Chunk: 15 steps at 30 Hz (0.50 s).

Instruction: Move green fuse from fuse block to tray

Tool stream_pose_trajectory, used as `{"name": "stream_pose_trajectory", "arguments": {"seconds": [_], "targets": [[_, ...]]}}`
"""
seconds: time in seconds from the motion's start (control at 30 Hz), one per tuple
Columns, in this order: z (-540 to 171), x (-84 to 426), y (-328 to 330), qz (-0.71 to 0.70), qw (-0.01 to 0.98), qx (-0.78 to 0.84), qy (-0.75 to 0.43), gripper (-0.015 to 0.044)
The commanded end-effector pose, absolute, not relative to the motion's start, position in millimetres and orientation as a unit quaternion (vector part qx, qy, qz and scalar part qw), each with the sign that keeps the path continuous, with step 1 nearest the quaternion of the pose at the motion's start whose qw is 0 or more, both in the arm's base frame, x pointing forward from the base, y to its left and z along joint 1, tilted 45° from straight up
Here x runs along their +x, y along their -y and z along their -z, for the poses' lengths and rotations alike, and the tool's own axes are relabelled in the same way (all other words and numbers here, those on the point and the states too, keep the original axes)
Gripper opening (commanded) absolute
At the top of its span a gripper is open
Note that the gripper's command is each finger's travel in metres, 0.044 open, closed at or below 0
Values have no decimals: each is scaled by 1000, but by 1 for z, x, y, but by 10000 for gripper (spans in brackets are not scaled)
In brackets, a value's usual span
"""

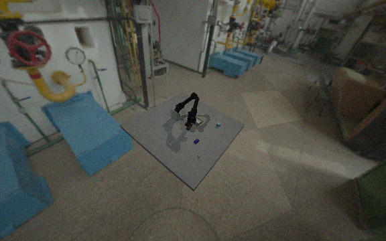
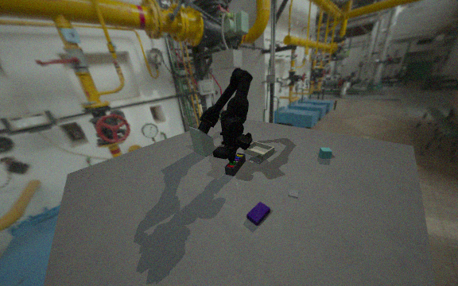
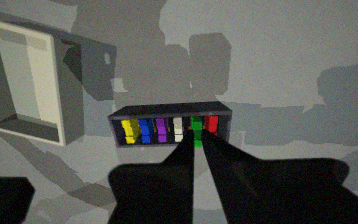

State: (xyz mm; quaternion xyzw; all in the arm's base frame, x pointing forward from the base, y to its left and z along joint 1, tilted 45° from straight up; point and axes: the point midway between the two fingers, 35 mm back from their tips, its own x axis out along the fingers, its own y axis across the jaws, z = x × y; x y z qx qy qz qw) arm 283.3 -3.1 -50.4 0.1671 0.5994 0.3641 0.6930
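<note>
My gripper [image 2: 232, 159] [image 3: 196, 133] is shut on the green fuse [image 3: 197, 142], over the dark fuse block [image 2: 233, 171] [image 3: 170, 109]. In the wrist view the green fuse overlaps the block's near rim and looks raised; whether its lower end is clear of the slot is hidden. The red fuse [image 3: 212, 124] stands right beside the fingers, the white fuse [image 3: 178, 128] on the other side. Purple [image 3: 161, 131], blue [image 3: 145, 131] and yellow [image 3: 129, 131] fuses stand farther left in the block. The pale open tray [image 2: 267, 155] [image 3: 56, 90] lies left of the block in the wrist view.
A purple box [image 1: 196, 141] [image 2: 258, 213], a teal cube [image 1: 218, 124] [image 2: 325, 153] and a small pale piece [image 2: 293, 194] lie on the grey table top. A small orange thing [image 1: 198, 156] is near its front. A pale panel [image 2: 201, 142] is beside the arm.
</note>
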Motion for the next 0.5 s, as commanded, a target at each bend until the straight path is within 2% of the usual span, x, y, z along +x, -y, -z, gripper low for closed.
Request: {"name": "stream_pose_trajectory", "arguments": {"seconds": [0.0,0.47], "targets": [[49,283,6,-364,694,164,-599,0],[44,283,10,-364,694,165,-599,0]]}}
